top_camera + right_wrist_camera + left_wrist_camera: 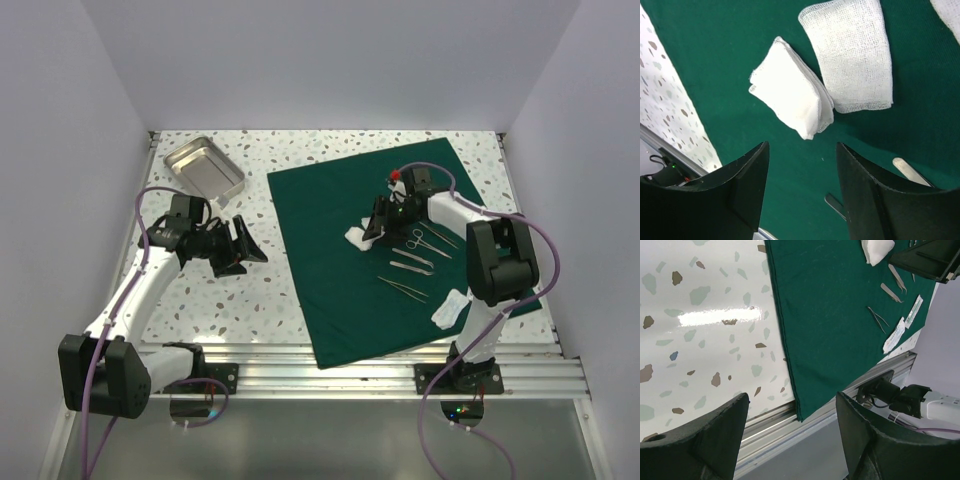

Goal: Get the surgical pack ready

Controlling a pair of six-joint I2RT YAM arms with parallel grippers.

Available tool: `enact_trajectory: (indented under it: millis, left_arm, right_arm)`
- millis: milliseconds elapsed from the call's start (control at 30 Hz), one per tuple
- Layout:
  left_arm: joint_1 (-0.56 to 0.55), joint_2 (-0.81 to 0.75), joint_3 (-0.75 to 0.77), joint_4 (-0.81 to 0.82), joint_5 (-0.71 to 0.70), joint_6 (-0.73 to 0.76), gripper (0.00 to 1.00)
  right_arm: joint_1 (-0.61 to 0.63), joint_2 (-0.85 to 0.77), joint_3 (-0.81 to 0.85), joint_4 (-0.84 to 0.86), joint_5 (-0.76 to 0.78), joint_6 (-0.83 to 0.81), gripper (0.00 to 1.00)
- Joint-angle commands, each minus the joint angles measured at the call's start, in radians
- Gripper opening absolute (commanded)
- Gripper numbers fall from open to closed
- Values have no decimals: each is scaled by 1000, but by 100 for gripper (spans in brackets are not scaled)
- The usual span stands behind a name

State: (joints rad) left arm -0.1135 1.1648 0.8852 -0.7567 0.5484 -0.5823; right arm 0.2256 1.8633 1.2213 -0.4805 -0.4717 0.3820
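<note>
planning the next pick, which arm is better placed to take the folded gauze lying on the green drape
Right: the right gripper hangs open close over the folded gauze on the drape; the left gripper is beside the drape, over the table.

Instrument (907, 170) half hidden behind right tool (801, 150)

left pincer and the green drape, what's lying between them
Nothing but a bare strip of speckled tabletop. The top external view shows it between the open left pincer and the left edge of the green drape.
</note>
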Motion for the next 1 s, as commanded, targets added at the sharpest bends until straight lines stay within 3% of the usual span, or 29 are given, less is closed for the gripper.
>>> enact_trajectory:
  millis: [0,967]
  left_arm:
    - [0,-20,11,13,24,7,74]
    - [0,-22,27,-6,18,12,74]
  right_arm:
    - [-8,7,-9,89,-42,35,59]
    - [-5,51,-86,215,-32,92,50]
